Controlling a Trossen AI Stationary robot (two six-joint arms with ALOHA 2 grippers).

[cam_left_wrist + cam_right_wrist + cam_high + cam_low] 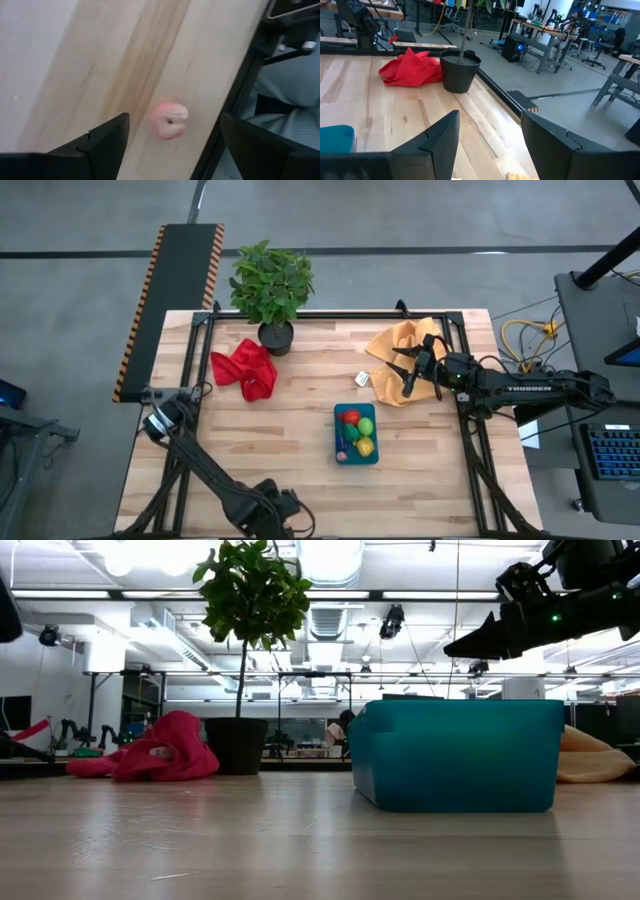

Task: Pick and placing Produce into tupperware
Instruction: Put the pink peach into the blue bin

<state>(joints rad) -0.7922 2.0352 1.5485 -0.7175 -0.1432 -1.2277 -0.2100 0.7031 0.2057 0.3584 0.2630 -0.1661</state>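
The teal tupperware (356,448) sits on the bare wood of the desk (300,440), a little right of the middle and toward the near edge. Inside it lies the produce (357,431): a red piece at the far end, green ones in the middle, a yellow one near the front and something purple low on the left side. From table height the container (458,753) shows only its solid teal wall, resting flat on the boards.

The right gripper (413,372) hangs above the mustard-yellow cloth (400,345) near the far right corner, raised clear of the surface, its arm reaching in from the right edge. Its two dark fingers (437,145) stand about half open with nothing between them; past them the red cloth (410,67) and the black plant pot (459,72) show by the far edge.

The left gripper (292,515) sits low at the near edge, left of the middle. Its fingers (102,142) are spread wide and empty, pointed down at a small pink blob (170,120) lying on the wood just beside the desk's dark frame rail.

The potted plant (271,288) stands at the far edge, the red cloth crumpled just to its left. A small white scrap (362,380) lies between the yellow cloth and the tupperware.
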